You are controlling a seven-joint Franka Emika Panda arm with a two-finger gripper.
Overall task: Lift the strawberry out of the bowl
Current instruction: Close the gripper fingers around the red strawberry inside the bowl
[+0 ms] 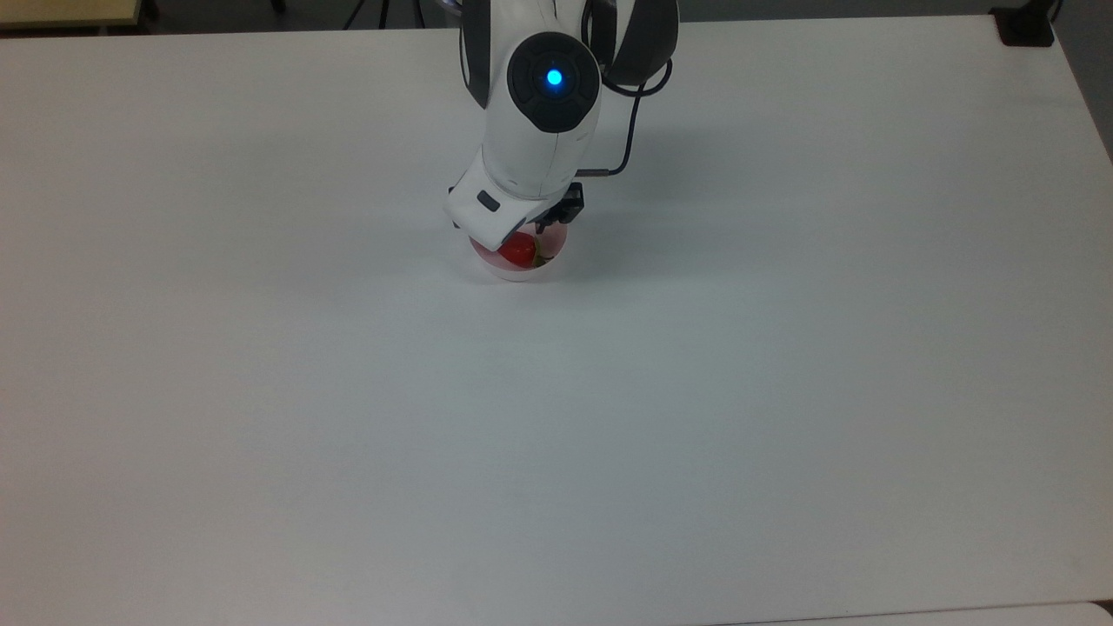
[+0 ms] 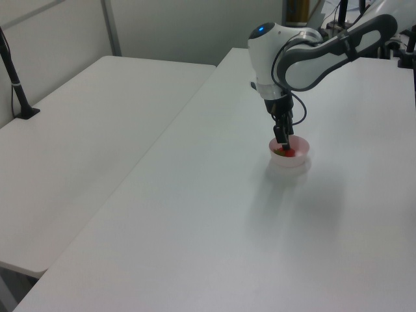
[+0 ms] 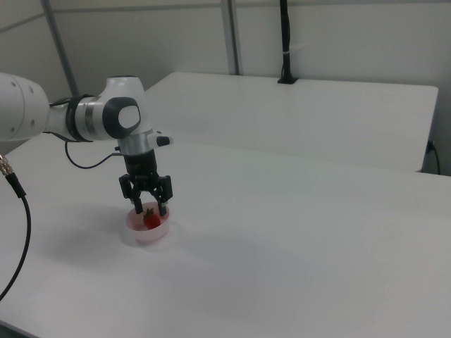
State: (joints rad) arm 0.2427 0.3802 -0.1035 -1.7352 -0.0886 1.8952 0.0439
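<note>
I am hanging my fingers [image 3: 149, 207] spread just over the bowl [image 3: 138, 233] on the worktop [image 3: 296, 239]; the strawberry [image 3: 151, 220] is lying inside it, directly below the gap, one fingertip reaching down on either side.

A robotics lab or test room is showing here: a white Franka arm [image 3: 106, 120] is standing over a plain white table [image 1: 556, 417], a second white table [image 3: 296, 113] is sitting at the right view's upper middle, and bare partition walls [image 3: 338, 35] are running behind.
</note>
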